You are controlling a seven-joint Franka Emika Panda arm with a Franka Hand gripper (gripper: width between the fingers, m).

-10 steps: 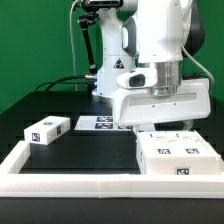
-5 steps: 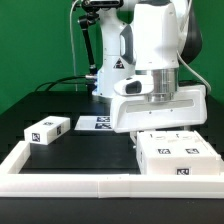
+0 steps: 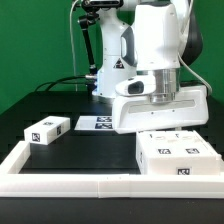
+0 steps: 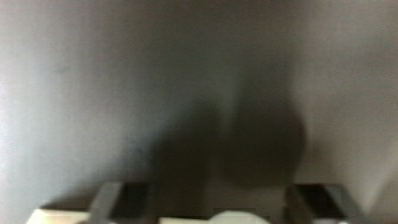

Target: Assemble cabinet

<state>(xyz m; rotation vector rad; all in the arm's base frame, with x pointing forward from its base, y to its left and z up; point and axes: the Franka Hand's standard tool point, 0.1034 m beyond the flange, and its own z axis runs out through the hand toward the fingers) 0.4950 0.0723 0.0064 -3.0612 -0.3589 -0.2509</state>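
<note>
The cabinet [image 3: 176,155] is the large white tagged block at the exterior view's right, against the front rail. My gripper [image 3: 163,127] reaches down just behind its back edge, and the cabinet hides the fingertips there. In the wrist view the gripper [image 4: 221,206] shows two dark fingers [image 4: 121,200] standing wide apart, with a blurred white edge of the cabinet [image 4: 231,218] low between them. Nothing is clamped between the fingers. A small white tagged part [image 3: 46,129] lies on the black table at the exterior view's left.
The marker board [image 3: 93,123] lies flat behind the middle of the table. A long white border rail [image 3: 70,181] runs along the front and up the exterior view's left side. The robot's base [image 3: 112,70] stands at the back.
The gripper has shifted slightly down behind the cabinet. The cabinet and the small part have not moved.
</note>
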